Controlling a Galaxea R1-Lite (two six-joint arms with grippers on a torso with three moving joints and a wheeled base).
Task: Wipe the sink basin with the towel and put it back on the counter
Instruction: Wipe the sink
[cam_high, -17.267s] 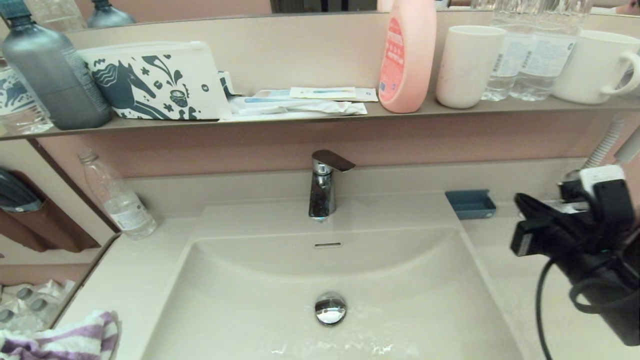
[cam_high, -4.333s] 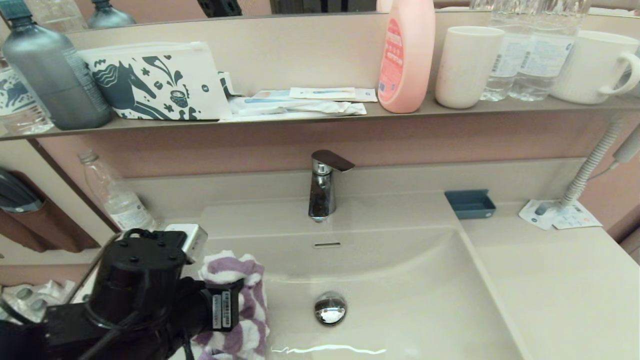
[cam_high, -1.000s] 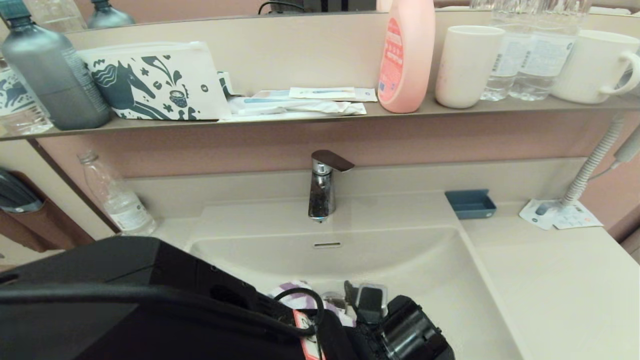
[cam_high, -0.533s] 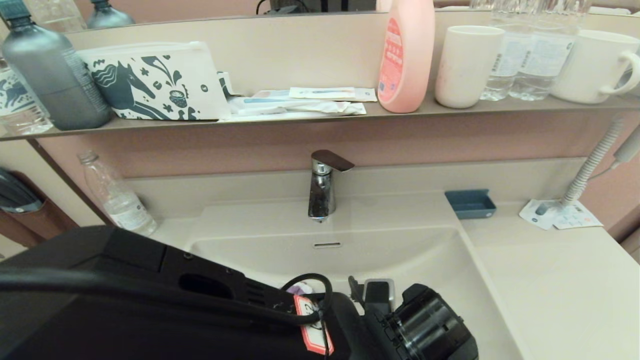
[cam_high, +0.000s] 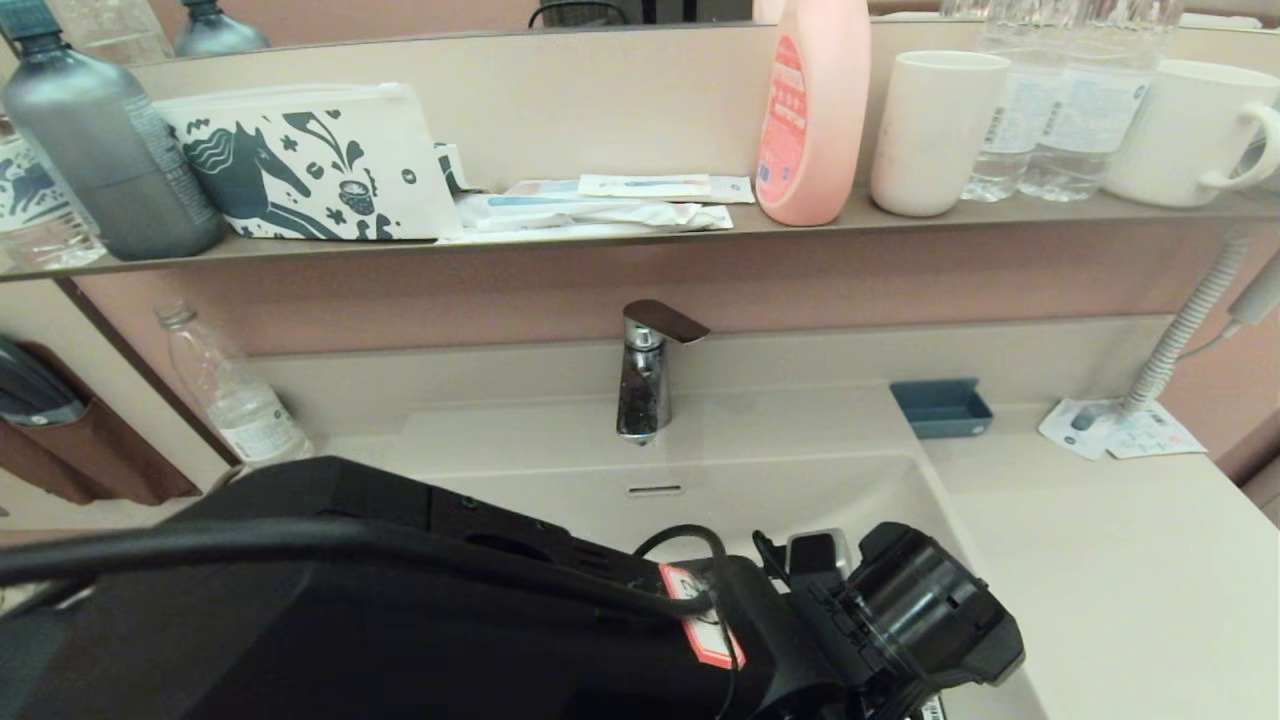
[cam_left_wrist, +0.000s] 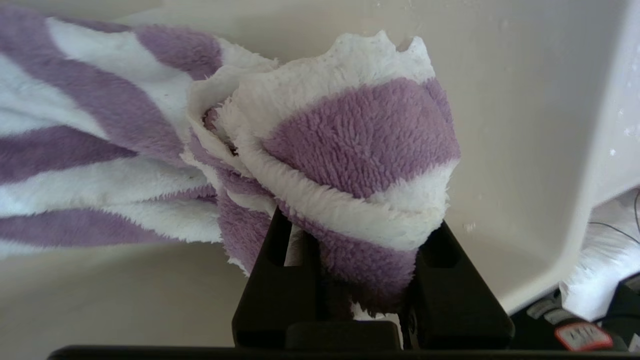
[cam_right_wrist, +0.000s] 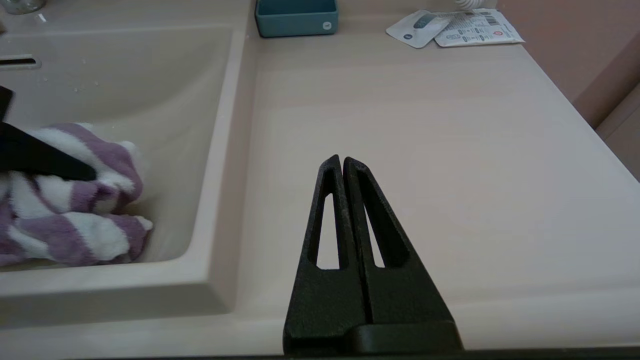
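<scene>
From the head view, the left arm's black bulk reaches across the sink basin (cam_high: 800, 490), hiding the drain and most of the bowl; its wrist sits further toward the basin's right side than half a second ago, and the sliver of striped cloth seen then is now covered. A red-and-white tag on the arm is too small to read, as is the print on the pink bottle (cam_high: 815, 110) on the shelf (cam_high: 600, 240), which stands beside a white cup (cam_high: 930, 130), with the horse-print pouch (cam_high: 310, 165) further left along the shelf. The faucet (cam_high: 645, 375) stands behind the basin, a blue tray (cam_high: 940, 408) to its right. In the left wrist view, the left gripper (cam_left_wrist: 350, 270) is clamped on a bunched fold of the towel (cam_left_wrist: 350, 145), the cloth lying against the basin's beige wall. In the right wrist view, the right gripper (cam_right_wrist: 342, 165) hangs over the bare counter (cam_right_wrist: 425, 150) with fingers pressed together, holding nothing; printed sachets (cam_right_wrist: 455, 27) lie near the wall, their writing illegible.
</scene>
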